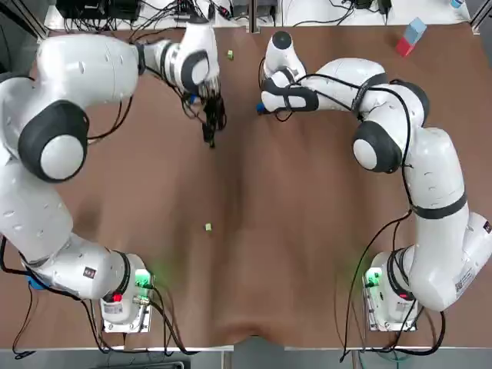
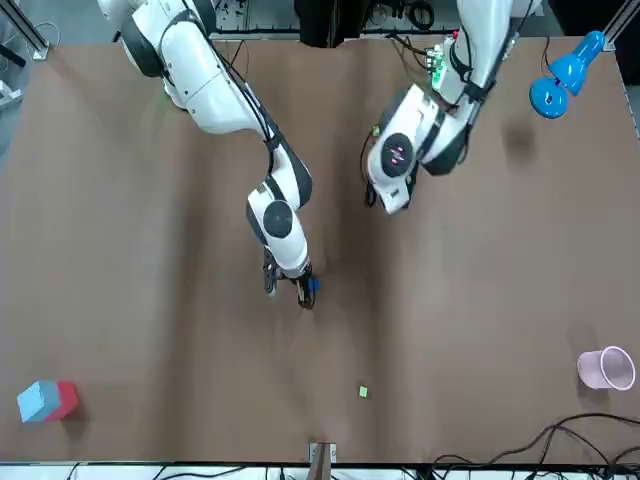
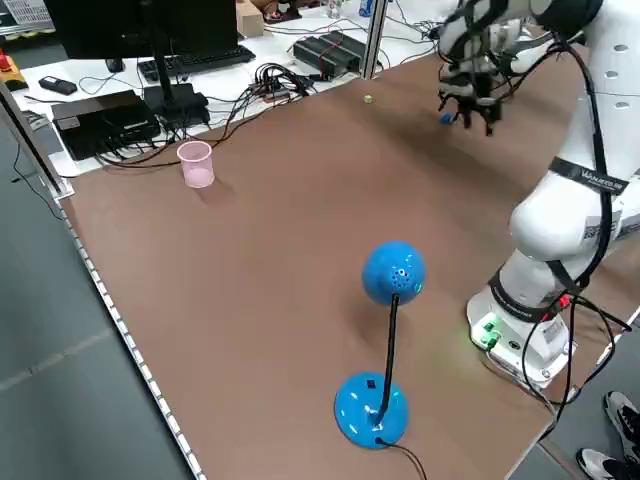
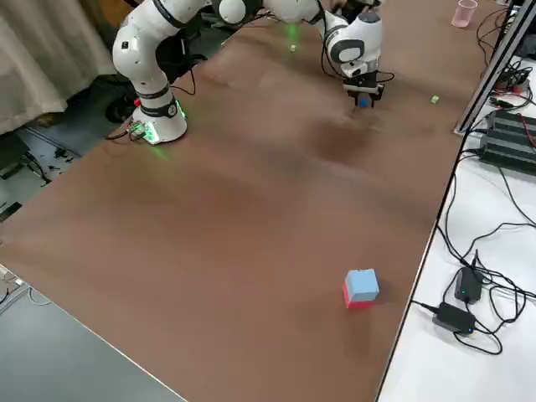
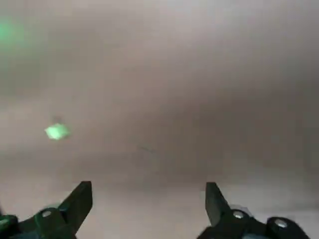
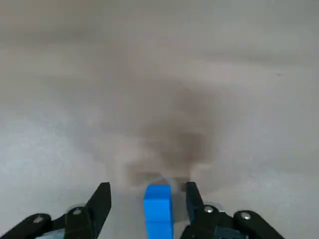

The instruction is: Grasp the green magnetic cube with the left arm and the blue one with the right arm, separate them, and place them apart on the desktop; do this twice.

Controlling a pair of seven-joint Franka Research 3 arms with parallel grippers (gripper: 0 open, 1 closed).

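Fingers [image 6: 99, 204] of my right claw [image 6: 147, 185] stand parted around the blue cube [image 6: 158, 206], with a gap on either side of it, at the far middle of the desk [image 1: 307, 231]. Seen from overhead, my left claw [image 5: 148, 185] hangs at 9 o'clock from that cube, spread wide with nothing in it. The far green cube [image 1: 230, 54] lies on the desk at 1 o'clock from my left claw, and the near green cube [image 1: 207, 227] lies well apart at 6 o'clock.
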